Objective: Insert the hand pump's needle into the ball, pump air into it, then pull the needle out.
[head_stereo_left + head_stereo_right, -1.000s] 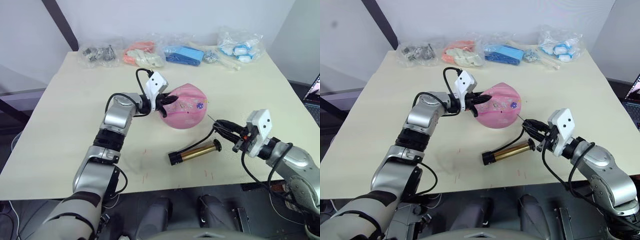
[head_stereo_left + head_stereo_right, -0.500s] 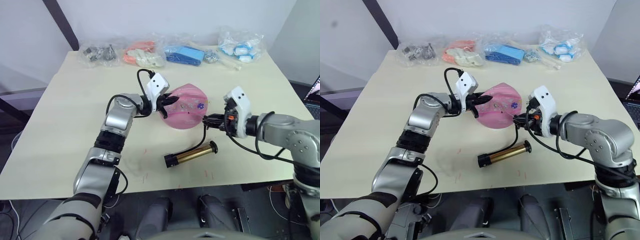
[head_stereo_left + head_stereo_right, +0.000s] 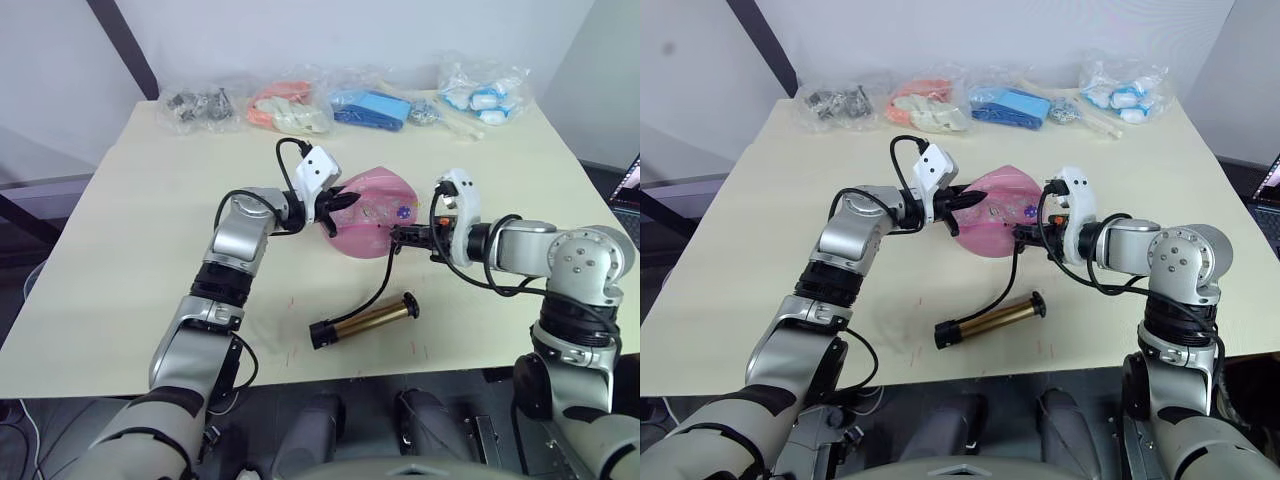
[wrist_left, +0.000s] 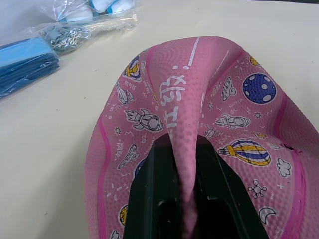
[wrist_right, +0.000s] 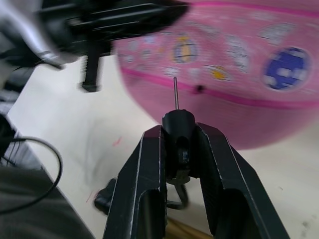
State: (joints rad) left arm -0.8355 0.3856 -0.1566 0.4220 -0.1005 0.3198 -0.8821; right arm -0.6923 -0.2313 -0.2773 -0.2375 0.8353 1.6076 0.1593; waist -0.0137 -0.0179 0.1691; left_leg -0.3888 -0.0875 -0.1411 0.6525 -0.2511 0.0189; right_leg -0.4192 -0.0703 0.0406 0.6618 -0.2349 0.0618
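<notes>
Pink ball [image 3: 368,223] sits near the middle of the table [image 3: 130,230], partly deflated and creased. Our left gripper [image 4: 182,196] pinches a raised fold of its skin between its two fingers [image 4: 154,189], on the ball's left side. Our right gripper [image 5: 178,159] is at the ball's right side, fingers [image 5: 149,174] pressed onto the small black fitting of the needle [image 5: 175,92]. The thin pin points at the ball, its tip just beside a small dark dot on a darker pink seam; we cannot tell whether it touches. From the fitting a black hose [image 3: 378,285] curves down to the pump [image 3: 362,320], which lies on its side on the table in front of the ball, apart from it. Along the table's far edge lie several clear plastic bags [image 3: 290,108] of small items.
</notes>
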